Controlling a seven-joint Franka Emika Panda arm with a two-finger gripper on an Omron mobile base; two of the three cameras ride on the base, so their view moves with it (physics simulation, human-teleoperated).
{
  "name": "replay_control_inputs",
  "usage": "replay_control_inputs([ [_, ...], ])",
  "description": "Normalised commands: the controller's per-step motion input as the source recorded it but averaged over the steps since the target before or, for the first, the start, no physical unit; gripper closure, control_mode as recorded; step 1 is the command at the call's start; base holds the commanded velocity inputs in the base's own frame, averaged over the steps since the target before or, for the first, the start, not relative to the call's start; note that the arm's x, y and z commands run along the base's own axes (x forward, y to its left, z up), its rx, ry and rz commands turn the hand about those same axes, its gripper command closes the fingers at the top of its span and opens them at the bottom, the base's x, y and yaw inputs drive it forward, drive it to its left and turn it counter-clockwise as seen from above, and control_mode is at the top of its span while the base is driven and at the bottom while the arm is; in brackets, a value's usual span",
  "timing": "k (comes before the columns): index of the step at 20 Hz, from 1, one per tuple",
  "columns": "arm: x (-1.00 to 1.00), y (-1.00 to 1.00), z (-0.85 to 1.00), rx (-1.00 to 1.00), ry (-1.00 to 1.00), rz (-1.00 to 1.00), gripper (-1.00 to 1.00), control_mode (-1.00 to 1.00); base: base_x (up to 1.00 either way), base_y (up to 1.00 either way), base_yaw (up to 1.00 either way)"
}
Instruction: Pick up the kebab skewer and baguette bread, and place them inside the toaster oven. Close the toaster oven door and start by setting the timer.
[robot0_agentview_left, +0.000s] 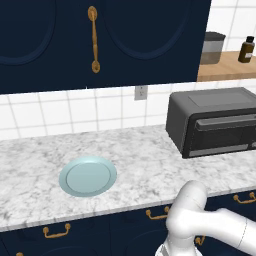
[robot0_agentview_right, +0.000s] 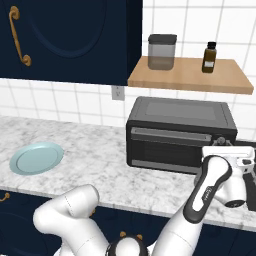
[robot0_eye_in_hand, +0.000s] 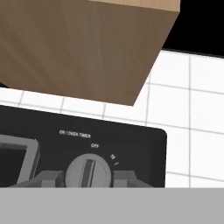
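The toaster oven sits on the marble counter against the tiled wall, under a wooden shelf, and its door is shut. The gripper is right up at the oven's right front panel, its fingers pinched on the grey timer knob. Well to the left on the counter lies a pale blue plate. A jar and a brown bottle stand on the shelf.
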Motion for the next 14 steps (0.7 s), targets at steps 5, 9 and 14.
replay_control_inputs([
  [5,0.00,0.00,0.37,0.02,0.01,-0.11,1.00,-1.00,0.00,0.00,0.00],
  [9,0.00,0.07,0.37,0.02,0.03,-0.10,1.00,-1.00,0.00,0.00,0.00],
  [14,0.00,0.11,0.40,0.02,0.01,0.00,1.00,-1.00,0.00,0.00,0.00],
])
